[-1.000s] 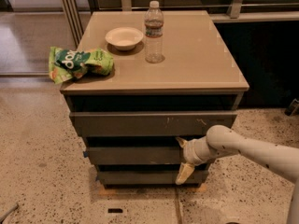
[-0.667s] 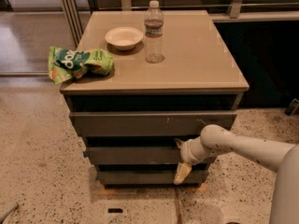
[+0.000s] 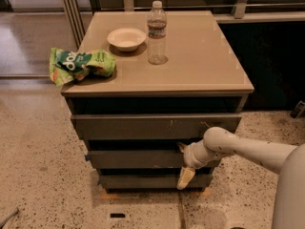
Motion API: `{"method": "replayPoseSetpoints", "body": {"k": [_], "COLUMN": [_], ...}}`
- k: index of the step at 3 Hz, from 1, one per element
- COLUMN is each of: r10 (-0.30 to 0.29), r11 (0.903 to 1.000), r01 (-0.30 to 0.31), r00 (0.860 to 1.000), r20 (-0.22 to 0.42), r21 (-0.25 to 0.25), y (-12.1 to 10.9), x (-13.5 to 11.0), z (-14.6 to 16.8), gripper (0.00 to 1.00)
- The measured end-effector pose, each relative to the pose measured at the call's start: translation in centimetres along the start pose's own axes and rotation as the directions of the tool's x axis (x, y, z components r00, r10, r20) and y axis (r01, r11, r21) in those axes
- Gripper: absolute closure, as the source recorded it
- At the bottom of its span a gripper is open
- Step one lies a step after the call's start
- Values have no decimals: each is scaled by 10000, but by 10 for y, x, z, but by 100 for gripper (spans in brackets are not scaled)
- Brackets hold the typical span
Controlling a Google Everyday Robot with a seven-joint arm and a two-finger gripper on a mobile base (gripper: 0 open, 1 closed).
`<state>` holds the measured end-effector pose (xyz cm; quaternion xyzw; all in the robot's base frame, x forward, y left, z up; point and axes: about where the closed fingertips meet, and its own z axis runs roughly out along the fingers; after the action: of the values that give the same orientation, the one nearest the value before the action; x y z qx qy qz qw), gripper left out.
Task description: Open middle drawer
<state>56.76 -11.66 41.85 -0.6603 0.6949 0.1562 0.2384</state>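
The cabinet has three grey-brown drawer fronts stacked under its tan top. The middle drawer (image 3: 138, 159) is the plain front between the widest top drawer (image 3: 143, 126) and the narrowest bottom drawer (image 3: 143, 181); it looks pushed in. My gripper (image 3: 183, 162) is at the right part of the middle drawer's front, at the end of the white arm (image 3: 238, 149) coming in from the right. It is open: one fingertip (image 3: 181, 147) sits at the drawer's upper edge and the pale lower finger (image 3: 185, 177) hangs down over the bottom drawer.
On the cabinet top (image 3: 205, 66) stand a white bowl (image 3: 126, 38) and a clear water bottle (image 3: 157, 32); a green chip bag (image 3: 81, 65) lies at the left edge. Speckled floor (image 3: 43, 175) surrounds the cabinet. A dark counter base (image 3: 276, 56) stands to the right.
My gripper and arm have shifted slightly left along the middle drawer's front. The drawers and the things on top have not moved.
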Motion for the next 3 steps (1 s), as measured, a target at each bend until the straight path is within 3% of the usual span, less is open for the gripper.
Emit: {"method": "replayPoseSetpoints", "body": {"k": [1,2,3], "r10": [319,783,1187], "r11": [9975,9885,9689], "r01": [-326,-813,-1243], "r00": [9994,9965,9922], "r20": [-123,-280,-386], "r21": [-624,-1276,-2140], "y": [6,18,41], "x": [2,3,-1], "z": [0,-3,-17], "gripper": [0,0,0]}}
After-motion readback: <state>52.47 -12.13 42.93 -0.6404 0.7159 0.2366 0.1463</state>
